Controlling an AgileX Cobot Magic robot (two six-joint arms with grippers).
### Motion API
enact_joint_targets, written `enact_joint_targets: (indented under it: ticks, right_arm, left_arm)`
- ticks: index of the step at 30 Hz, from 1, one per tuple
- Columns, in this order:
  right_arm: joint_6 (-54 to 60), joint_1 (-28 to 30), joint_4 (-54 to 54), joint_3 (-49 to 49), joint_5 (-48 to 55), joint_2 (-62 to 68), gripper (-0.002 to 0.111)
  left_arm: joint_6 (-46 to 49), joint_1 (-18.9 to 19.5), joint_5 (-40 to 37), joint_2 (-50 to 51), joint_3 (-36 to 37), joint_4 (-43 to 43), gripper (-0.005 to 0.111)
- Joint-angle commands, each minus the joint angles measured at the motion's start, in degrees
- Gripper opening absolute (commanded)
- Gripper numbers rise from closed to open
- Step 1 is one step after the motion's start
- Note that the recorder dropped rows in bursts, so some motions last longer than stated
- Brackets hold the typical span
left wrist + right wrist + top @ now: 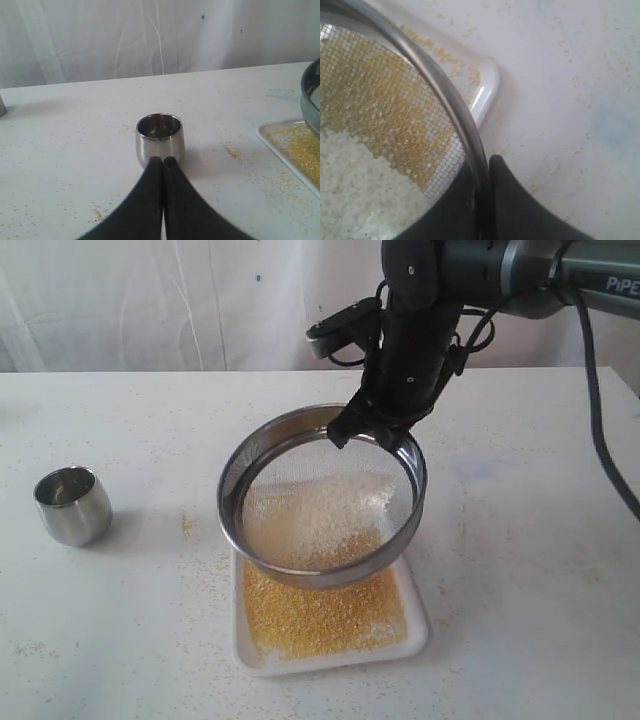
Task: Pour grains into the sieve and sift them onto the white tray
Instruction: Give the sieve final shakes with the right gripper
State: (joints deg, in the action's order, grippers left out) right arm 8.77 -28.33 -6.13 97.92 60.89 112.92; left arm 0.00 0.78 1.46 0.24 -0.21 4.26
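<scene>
The sieve [322,495] hangs tilted above the white tray [415,625], held by its far rim in my right gripper [372,430], which is shut on that rim [470,140]. White kernels and some golden grains [320,520] lie on the mesh. A layer of fine golden granules [315,615] covers the tray below. In the right wrist view the grains [365,165] show through the mesh, and a tray corner [487,85] sticks out beyond the rim. My left gripper [163,160] is shut and holds nothing; it is not seen in the exterior view.
A small shiny steel cup [72,504] stands upright on the table at the left, just beyond the left fingertips [159,137]. Stray yellow grains [232,152] dot the white table around the tray. A white curtain hangs behind the table.
</scene>
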Motion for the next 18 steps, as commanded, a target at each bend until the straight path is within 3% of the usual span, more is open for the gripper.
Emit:
enact_joint_targets:
  ticks: [1,4,5,8,11,18]
  right_arm:
    - [14.76,0.38,8.99,1.21,4.96,-1.04,0.0]
    - [-2.24,1.6,0.37,1.21,-1.58,-0.93,0.0]
    - [-4.53,2.07,3.2,1.31,-1.39,-0.93,0.0]
    - [13.74,2.08,13.99,1.43,4.44,-0.93,0.0]
    - [0.0,3.19,8.75,1.29,0.4,-0.15,0.0]
    - [4.41,4.35,17.08,1.29,2.77,3.95,0.0]
  left_arm:
    - [0.0,0.26,0.18,-0.24,0.21,-0.04,0.0]
    - [0.0,0.26,0.18,-0.24,0.21,-0.04,0.0]
    - [0.0,0.26,0.18,-0.24,0.21,-0.04,0.0]
    - [0.0,0.26,0.18,-0.24,0.21,-0.04,0.0]
    - [0.0,0.26,0.18,-0.24,0.21,-0.04,0.0]
    - [0.0,0.26,0.18,-0.24,0.21,-0.04,0.0]
